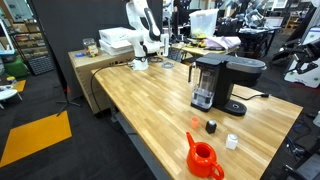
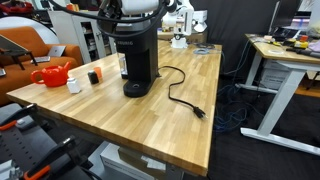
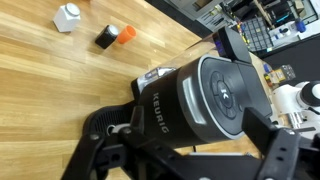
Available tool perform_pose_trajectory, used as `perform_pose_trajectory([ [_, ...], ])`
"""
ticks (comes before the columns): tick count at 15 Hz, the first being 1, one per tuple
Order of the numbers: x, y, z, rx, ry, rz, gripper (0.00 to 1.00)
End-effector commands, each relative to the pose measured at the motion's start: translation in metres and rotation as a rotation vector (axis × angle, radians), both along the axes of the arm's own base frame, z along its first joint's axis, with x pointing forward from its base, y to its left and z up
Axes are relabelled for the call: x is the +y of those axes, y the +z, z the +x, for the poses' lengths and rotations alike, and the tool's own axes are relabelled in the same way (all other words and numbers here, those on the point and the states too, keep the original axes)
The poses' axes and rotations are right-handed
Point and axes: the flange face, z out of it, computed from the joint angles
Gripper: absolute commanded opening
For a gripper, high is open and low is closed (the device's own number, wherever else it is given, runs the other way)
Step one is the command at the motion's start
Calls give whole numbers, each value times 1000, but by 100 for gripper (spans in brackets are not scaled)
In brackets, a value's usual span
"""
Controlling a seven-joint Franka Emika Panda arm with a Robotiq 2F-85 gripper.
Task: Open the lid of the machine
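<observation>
The machine [image 1: 225,80] is a black Keurig coffee maker that stands near the middle of the wooden table, also seen in an exterior view [image 2: 137,60]. Its translucent grey water tank [image 1: 204,82] is on one side. The lid [image 3: 215,100], a dark rounded top panel with buttons, lies flat and closed. My gripper [image 3: 197,120] is open off to the side of the machine, with a clear gap. In an exterior view the gripper [image 2: 135,18] is at the right edge, apart from the machine. The fingers do not touch the lid.
An orange-red teapot [image 1: 203,158], a small white cap [image 3: 67,17], a small black object and a small orange one [image 3: 110,37] sit on the wooden table [image 1: 150,100] near the machine. The black power cord [image 2: 180,95] trails across the tabletop. A white robot arm [image 1: 118,42] stands at the far end.
</observation>
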Motion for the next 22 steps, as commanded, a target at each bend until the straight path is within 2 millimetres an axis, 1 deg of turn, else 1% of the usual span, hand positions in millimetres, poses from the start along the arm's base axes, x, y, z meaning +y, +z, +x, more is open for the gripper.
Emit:
perform_pose_trajectory([
  [1, -5, -3, -4, -38, -13, -30, 74],
  [5, -9, -6, -6, -61, -17, -48, 45],
  [11, -7, -5, -6, -85, -13, -47, 4],
  [13, -7, -5, -6, -89, -14, -38, 0],
  [19, -5, -10, -7, -89, -8, -40, 0],
  [22, -1, -14, -9, -88, 4, -47, 0],
])
